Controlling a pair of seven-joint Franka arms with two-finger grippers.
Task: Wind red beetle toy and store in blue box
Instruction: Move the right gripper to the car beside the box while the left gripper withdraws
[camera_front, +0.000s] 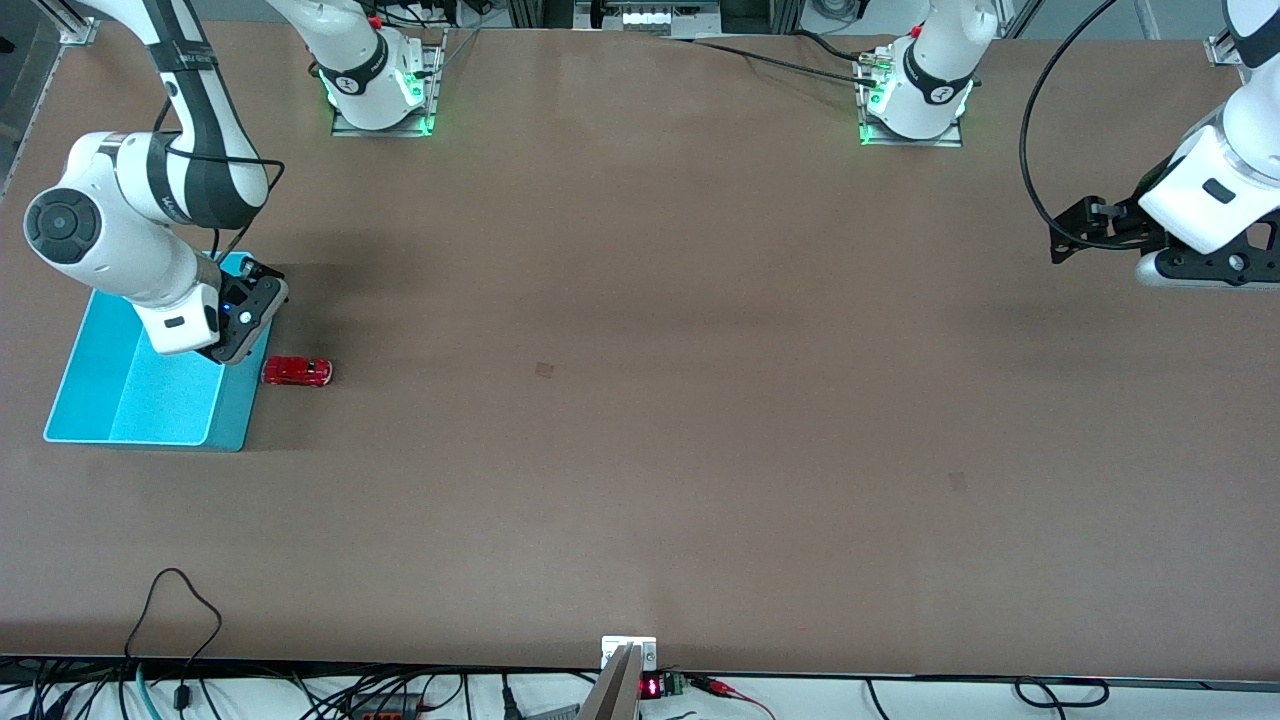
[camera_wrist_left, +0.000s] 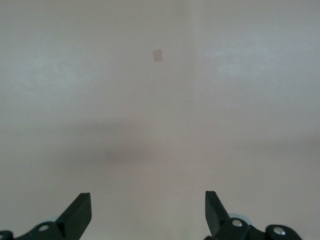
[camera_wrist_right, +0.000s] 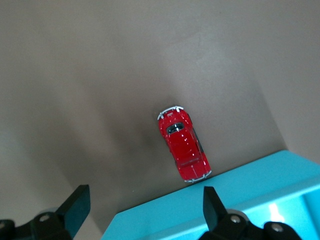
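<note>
Red beetle toy (camera_front: 297, 371) sits on the desk (camera_front: 640, 400), touching the blue box (camera_front: 140, 395); our right claw (camera_front: 243, 318) hovers wide over the box rim, our left claw (camera_front: 1066, 243) waits, wide.

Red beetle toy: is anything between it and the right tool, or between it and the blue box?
Nothing visible. The red beetle toy sits on bare table beside the blue box; the open right tool hangs over the box's edge next to it.
</note>
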